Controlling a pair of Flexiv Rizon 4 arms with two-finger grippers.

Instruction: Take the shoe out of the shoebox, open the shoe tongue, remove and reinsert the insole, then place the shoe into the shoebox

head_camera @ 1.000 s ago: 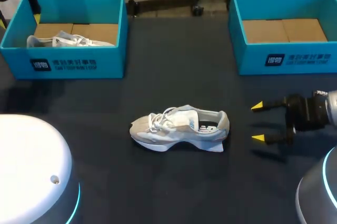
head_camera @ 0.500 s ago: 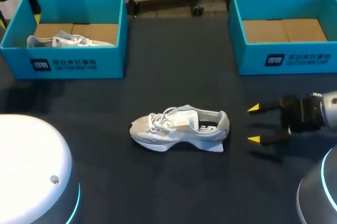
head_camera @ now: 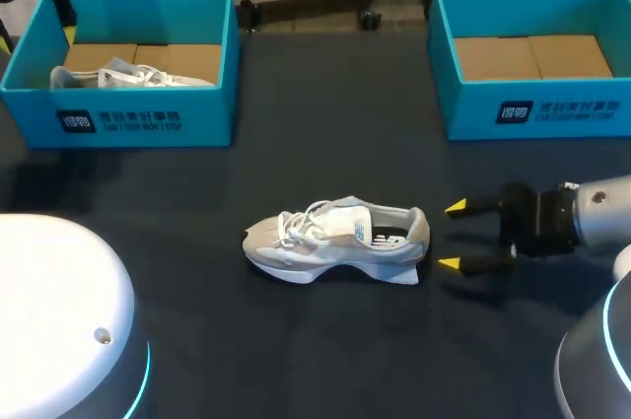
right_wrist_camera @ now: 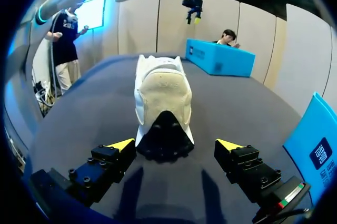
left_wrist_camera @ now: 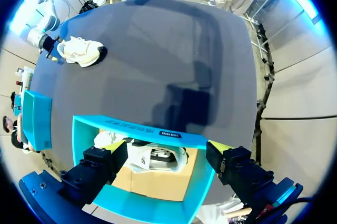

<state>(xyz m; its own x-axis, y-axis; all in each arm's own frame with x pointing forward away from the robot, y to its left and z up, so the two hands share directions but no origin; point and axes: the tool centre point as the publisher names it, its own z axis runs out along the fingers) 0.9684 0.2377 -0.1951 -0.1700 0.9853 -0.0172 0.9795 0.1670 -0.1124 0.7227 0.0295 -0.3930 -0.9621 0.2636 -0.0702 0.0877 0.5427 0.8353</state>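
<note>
While two shoes are in view, only one is out on the dark desk [head_camera: 325, 133]: a white and grey lace-up sneaker [head_camera: 335, 239] with a pale upper, white laces, a thick white sole and a black patch under the heel. The other, a second white sneaker [head_camera: 118, 74], lies inside the teal open-topped shoebox [head_camera: 148, 118] at my left, on its brown cardboard floor. Counted out, that makes two shoes, two shoeboxes and two tools.

The white and grey sneaker lies well apart from that filled shoebox, nearer to me and off toward my right. It stands upright on its sole with its long axis running across the desk. The toe points toward the filled shoebox's side and the heel points away from it.

A second teal shoebox [head_camera: 532, 108] stands well to the right of the filled one and level with it, showing its brown cardboard floor.

On the far side of the sneaker from the filled shoebox is the right tool [head_camera: 453, 236]. Its fingers are spread wide and its yellow tips are just beside the heel, touching nothing. In the right wrist view the heel sits just ahead of the tool, in line with the gap between the fingers.

The left tool [left_wrist_camera: 166, 147] hangs above the filled shoebox, fingers spread wide and holding nothing, with the box and its shoe under it.
</note>
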